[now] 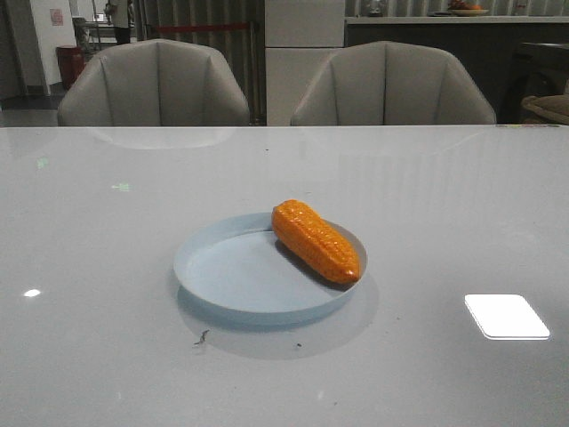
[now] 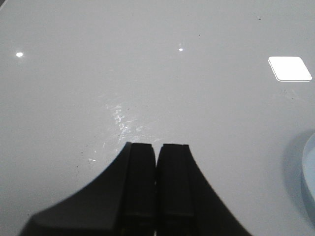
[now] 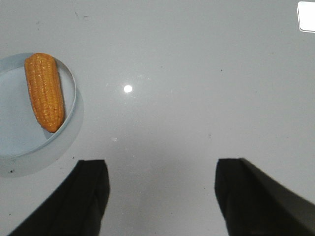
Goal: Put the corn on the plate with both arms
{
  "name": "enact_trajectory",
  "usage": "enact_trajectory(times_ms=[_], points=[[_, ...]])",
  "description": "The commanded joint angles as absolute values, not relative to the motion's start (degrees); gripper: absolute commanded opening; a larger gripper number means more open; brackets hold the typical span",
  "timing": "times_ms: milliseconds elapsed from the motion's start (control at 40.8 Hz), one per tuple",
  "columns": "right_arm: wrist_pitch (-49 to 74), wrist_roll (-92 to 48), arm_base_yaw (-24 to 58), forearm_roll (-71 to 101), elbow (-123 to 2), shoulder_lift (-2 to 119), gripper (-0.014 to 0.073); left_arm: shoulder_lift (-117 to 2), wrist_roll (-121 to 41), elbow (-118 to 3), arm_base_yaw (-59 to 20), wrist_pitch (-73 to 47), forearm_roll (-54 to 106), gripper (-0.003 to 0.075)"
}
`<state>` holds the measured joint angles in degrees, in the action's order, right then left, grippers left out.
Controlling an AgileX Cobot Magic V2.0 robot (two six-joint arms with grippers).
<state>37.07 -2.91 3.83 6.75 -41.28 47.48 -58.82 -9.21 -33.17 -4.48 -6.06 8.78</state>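
Note:
The orange corn [image 1: 316, 241] lies in the pale blue plate [image 1: 222, 276] on its right side, tapered end toward the front right rim. In the right wrist view the corn [image 3: 45, 91] lies against the plate's rim [image 3: 74, 93]. My right gripper [image 3: 161, 169] is open and empty over bare table, well away from the plate. My left gripper [image 2: 158, 147] is shut and empty over bare table; a sliver of the plate's rim [image 2: 309, 177] shows at the edge of its view. Neither gripper shows in the front view.
The grey glossy table [image 1: 427, 205] carries bright light reflections [image 1: 507, 316]. Two grey chairs [image 1: 153, 84] stand behind its far edge. Small dark specks [image 1: 202, 337] lie in front of the plate.

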Motion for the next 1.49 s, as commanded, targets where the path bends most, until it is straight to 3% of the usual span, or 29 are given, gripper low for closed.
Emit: enact_trajectory(times_ms=[0,221,833,1470], points=[[32.96,-2.94,3.55,6.86,-42.72,47.18,0.0562,-56.22,-9.12,-34.59,-4.45,-1.90,9.63,0.0094],[32.96,-2.94,3.55,6.86,-42.72,47.18,0.0562,-43.38,-9.12,-30.97,-4.45,-1.48,8.60,0.0094],[32.96,-2.94,3.55,6.86,-42.72,47.18,0.0562,2.05,-1.02,-2.01,-4.45,2.73,0.46,0.0094],[32.90,-2.94,3.55,6.86,-42.72,47.18,0.0562,0.17,-1.02,2.72,-4.45,1.00,0.56,0.0094]])
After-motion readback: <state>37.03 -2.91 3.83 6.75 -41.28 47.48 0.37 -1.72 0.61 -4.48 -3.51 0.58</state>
